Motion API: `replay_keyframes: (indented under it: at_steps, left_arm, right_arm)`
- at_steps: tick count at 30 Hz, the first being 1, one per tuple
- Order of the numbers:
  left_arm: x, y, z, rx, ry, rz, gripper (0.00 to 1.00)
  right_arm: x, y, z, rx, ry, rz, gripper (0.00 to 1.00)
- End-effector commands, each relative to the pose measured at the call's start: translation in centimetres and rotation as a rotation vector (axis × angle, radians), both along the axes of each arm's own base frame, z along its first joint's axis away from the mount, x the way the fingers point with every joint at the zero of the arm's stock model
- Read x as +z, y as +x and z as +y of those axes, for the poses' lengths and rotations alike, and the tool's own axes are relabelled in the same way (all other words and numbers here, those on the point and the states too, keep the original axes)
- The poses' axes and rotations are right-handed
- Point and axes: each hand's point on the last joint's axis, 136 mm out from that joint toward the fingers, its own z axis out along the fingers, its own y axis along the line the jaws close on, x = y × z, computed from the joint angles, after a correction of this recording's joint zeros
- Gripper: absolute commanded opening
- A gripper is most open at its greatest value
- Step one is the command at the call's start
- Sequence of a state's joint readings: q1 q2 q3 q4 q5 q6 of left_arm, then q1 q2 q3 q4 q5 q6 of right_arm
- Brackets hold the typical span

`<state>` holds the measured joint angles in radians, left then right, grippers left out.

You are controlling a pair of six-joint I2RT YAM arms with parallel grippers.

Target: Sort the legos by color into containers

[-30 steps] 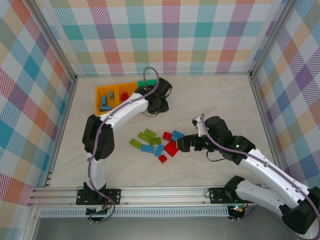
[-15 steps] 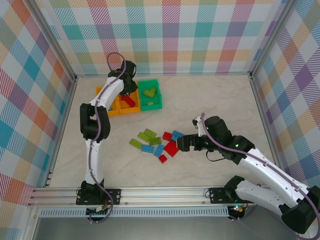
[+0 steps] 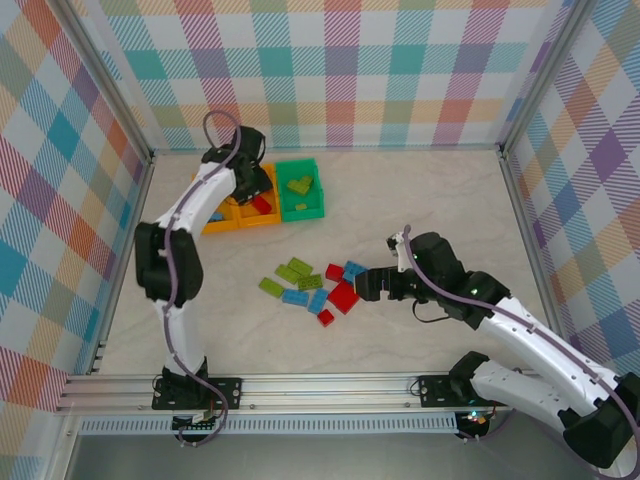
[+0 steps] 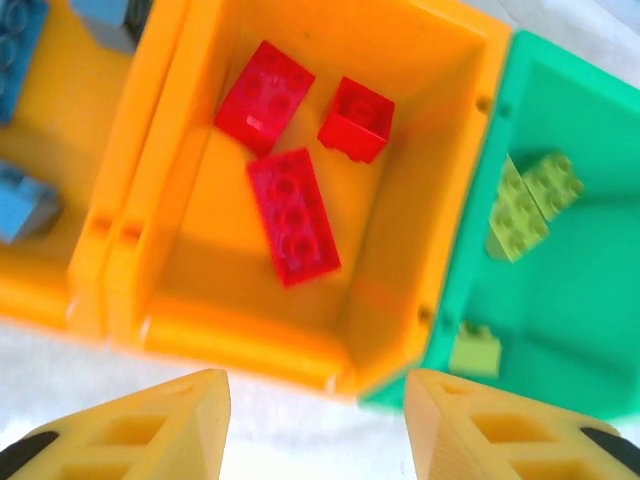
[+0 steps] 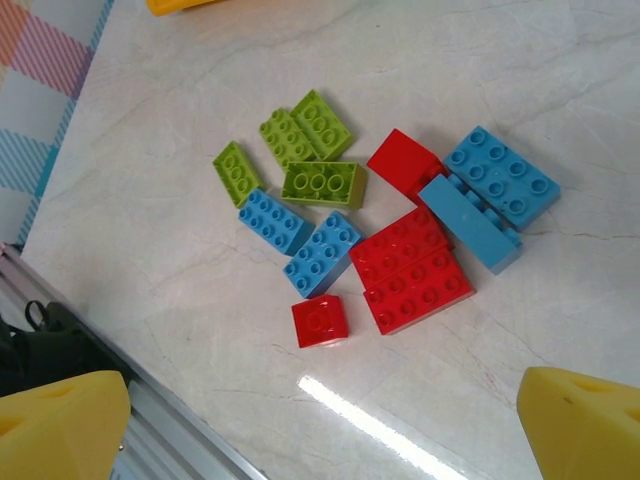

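The left gripper (image 4: 312, 405) has swung over the middle orange bin (image 4: 395, 250), jaws apart and empty (right gripper (image 5: 320, 420), also apart, hovers over the loose legos (image 5: 405, 270)), indicating a completed drop

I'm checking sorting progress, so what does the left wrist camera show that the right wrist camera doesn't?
Left wrist view: middle orange plastic bin holding three red studded bricks, green plastic bin with lime green bricks, blue bricks in the next orange bin. Right wrist view: a loose pile of red, blue and lime bricks. Both: pale tabletop, plus open yellow left fingers or right fingers at the bottom.
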<state>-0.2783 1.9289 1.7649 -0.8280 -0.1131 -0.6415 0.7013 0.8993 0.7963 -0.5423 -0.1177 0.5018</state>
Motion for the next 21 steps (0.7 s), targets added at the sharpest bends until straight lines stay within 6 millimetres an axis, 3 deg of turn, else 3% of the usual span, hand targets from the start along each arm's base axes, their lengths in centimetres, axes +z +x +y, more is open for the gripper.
replay_keyframes:
  at_steps: [1,7,11,16,21]
  left_arm:
    - [1.8,-5.5,-1.5,0.024,-0.077,0.001,0.49]
    - [-3.1,-16.5,0.0,0.115,-0.070,0.159,0.50]
    - [-6.0,-21.3,-1.2,0.111,-0.130,0.268,0.52]
    - [-9.2,-23.2,-3.5,0.107,-0.196,0.358,0.64]
    - [-11.7,-22.1,-5.3,0.097,-0.201,0.391,0.67]
  right_arm:
    - [-0.5,1.0,0.0,-0.032,-0.011,-0.024,1.00]
    - [-0.5,1.9,0.8,-0.014,-0.007,-0.047,1.00]
    - [-0.4,2.2,1.6,0.013,-0.005,-0.049,1.00]
    - [-1.3,2.1,2.2,0.039,-0.006,-0.016,1.00]
    - [-1.5,1.8,2.0,0.036,-0.009,-0.004,1.00]
